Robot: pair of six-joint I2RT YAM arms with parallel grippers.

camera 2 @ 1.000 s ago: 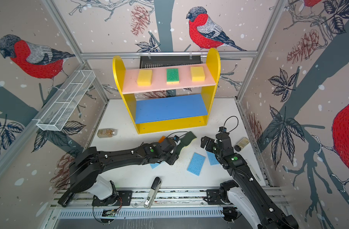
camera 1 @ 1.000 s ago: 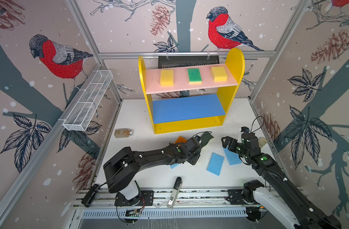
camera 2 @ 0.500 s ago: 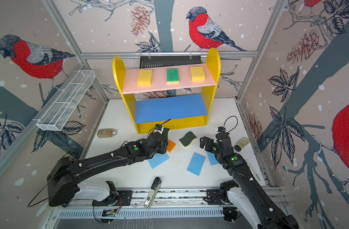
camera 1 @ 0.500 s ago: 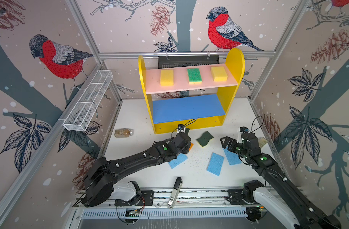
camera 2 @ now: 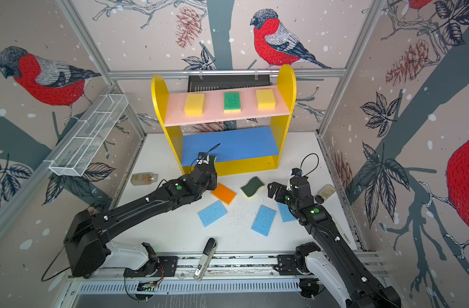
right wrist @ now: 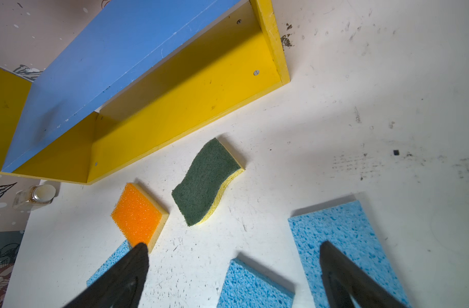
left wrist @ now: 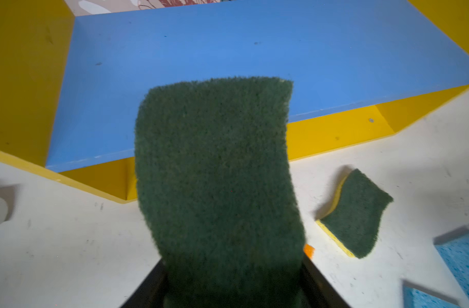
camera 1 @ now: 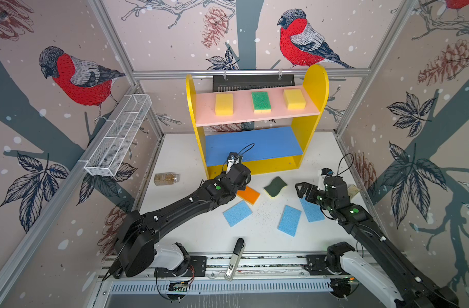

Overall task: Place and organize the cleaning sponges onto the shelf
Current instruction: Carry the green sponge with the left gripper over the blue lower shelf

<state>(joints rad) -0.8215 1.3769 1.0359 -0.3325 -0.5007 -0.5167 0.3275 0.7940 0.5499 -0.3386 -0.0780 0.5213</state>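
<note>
My left gripper (left wrist: 232, 282) is shut on a dark green wavy-edged sponge (left wrist: 217, 173) and holds it at the front edge of the shelf's blue lower board (left wrist: 254, 53); in a top view only a sliver of this sponge (camera 2: 213, 159) shows. The shelf (camera 1: 312, 88) carries two yellow sponges (camera 1: 224, 104) (camera 1: 294, 99) and a green-topped one (camera 1: 261, 100) on its pink board. On the table lie an orange-topped sponge (camera 1: 248, 194), a second dark green one (camera 1: 275, 186) and three light blue ones (camera 1: 237, 213) (camera 1: 289, 220) (camera 1: 310, 210). My right gripper (camera 1: 304, 190) hovers open over the rightmost blue sponge.
A white wire basket (camera 1: 118, 138) hangs on the left wall. A brownish bottle (camera 1: 166, 178) lies left of the shelf, and a small jar (camera 1: 352, 190) lies by the right wall. A black and silver tool (camera 1: 236, 258) rests at the table's front edge.
My left arm has swung left and back toward the shelf, carrying the dark green sponge up to the blue board's front edge. The right arm has stayed still.
</note>
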